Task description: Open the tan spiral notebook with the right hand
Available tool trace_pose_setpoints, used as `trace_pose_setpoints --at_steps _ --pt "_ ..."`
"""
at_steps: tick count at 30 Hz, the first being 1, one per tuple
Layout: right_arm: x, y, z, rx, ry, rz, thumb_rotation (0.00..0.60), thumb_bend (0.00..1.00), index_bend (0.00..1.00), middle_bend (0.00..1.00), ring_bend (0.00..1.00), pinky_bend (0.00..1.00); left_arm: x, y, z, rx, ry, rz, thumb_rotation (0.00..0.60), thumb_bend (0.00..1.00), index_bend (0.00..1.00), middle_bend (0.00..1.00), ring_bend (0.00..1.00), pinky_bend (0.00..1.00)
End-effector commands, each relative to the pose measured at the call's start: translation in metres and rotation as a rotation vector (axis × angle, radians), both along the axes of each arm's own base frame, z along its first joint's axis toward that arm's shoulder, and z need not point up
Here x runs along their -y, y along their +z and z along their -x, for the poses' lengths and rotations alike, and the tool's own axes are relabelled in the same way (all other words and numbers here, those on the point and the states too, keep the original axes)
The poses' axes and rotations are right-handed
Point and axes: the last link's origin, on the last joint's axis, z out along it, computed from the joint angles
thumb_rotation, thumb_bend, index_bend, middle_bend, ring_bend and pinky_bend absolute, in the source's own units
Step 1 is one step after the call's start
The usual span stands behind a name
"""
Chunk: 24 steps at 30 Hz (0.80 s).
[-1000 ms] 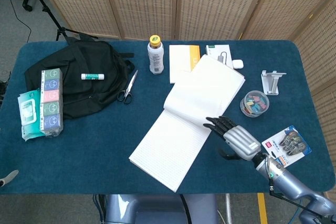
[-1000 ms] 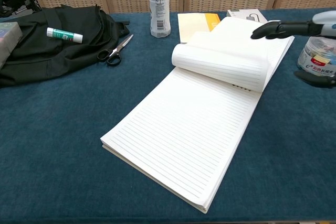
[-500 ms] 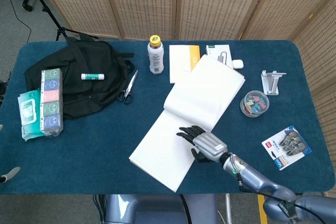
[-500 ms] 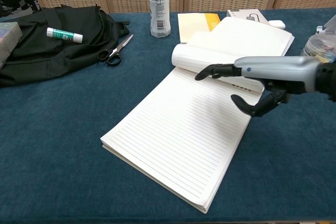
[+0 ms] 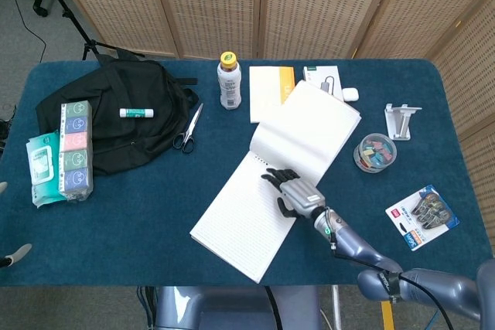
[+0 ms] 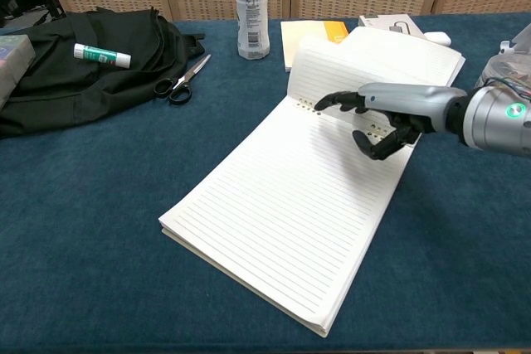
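The notebook [image 5: 274, 179] lies open at the middle of the desk [image 5: 139, 214], its upper pages arching up at the binding. The right hand [image 5: 294, 192] rests over the binding at the notebook's 4 o'clock side, fingers [image 6: 336, 102] spread, holding nothing. A bottle [image 5: 229, 81] stands toward 11 o'clock.

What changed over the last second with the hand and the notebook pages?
The right hand moved from the table's right side onto the notebook, and the pages at the spiral are still curled up. It holds nothing. Bottle, scissors and backpack stayed put.
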Motion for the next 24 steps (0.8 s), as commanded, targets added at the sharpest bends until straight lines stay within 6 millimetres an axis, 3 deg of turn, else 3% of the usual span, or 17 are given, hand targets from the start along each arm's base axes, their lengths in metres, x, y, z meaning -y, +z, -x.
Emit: trace_pose_setpoints --at_steps 1,13,15,19,24 --pt "0.013 0.004 0.004 0.036 -0.065 0.078 0.600 0.78 0.00 0.00 0.00 0.00 0.000 0.000 0.000 0.000 0.000 0.000 0.600 0.00 0.00 0.00 0.00 0.00" --pt "0.000 0.042 -0.007 0.182 -0.099 0.064 0.600 0.76 0.00 0.00 0.00 0.00 0.002 0.000 -0.001 0.002 -0.005 -0.002 0.600 0.00 0.00 0.00 0.00 0.00" --pt "-0.003 0.054 -0.008 0.188 -0.068 0.086 0.600 0.66 0.00 0.00 0.00 0.00 0.002 0.001 -0.001 0.002 -0.008 -0.005 0.600 0.00 0.00 0.00 0.00 0.00" --pt "-0.010 0.095 0.007 0.090 0.127 0.256 0.600 0.20 0.00 0.00 0.00 0.00 0.004 0.003 -0.001 -0.005 -0.010 -0.030 0.600 0.00 0.00 0.00 0.00 0.00" --pt "-0.026 0.120 0.028 0.068 0.204 0.359 0.600 0.07 0.00 0.00 0.00 0.00 0.005 0.002 -0.001 -0.017 -0.013 -0.050 0.600 0.00 0.00 0.00 0.00 0.00"
